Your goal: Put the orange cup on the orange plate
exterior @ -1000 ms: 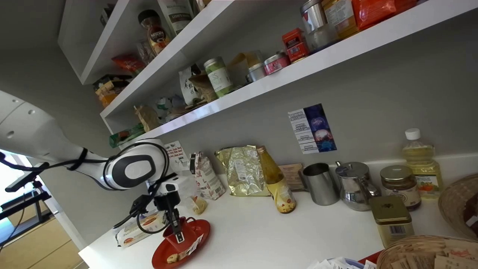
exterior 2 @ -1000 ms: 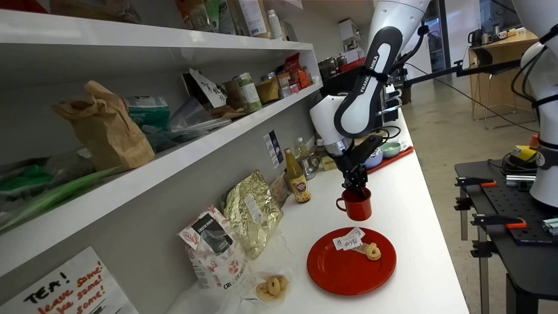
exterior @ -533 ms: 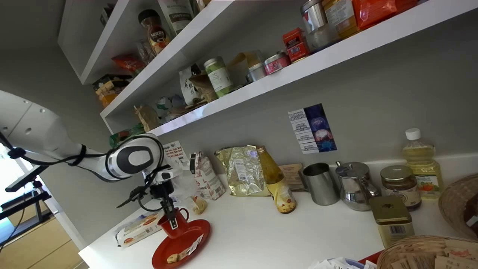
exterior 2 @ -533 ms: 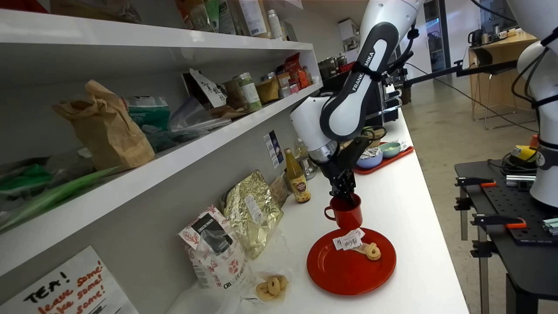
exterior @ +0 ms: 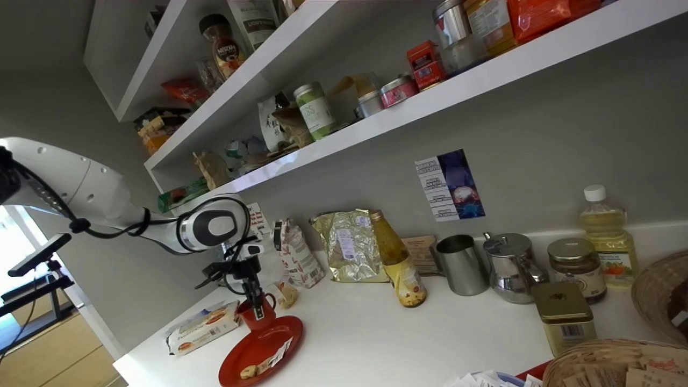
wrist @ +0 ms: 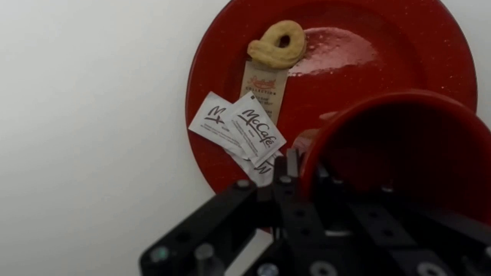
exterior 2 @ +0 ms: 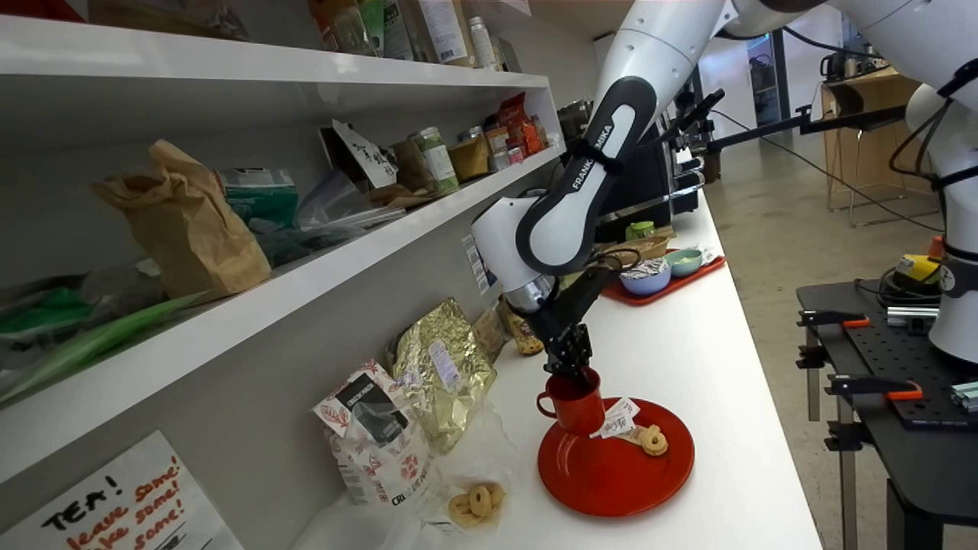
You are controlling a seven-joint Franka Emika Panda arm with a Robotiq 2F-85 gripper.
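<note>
Claw (wrist: 307, 168): nearly closed, pinching the orange cup (exterior 2: 578, 409) by its wall
Orange cup: overlapping the orange plate (exterior 2: 611, 489) at 11 o'clock in an exterior view; contact unclear
McCafé sachets (wrist: 253, 130): on the plate, 8 o'clock, wrist view
Brown packet (wrist: 264, 85): reads "COLLECTION", plate's 9 o'clock
Sign (exterior 2: 126, 506): "TEA! leave some!"

Reading “McCafé” on a white sachet (wrist: 254, 129), “COLLECTION” on a brown sachet (wrist: 264, 88), “NESCAFE” on a jar (exterior: 223, 45), “FRANK” and “MIKA” on the arm (exterior 2: 565, 214), “TEA! leave some!” on a handwritten sign (exterior 2: 126, 500)
</note>
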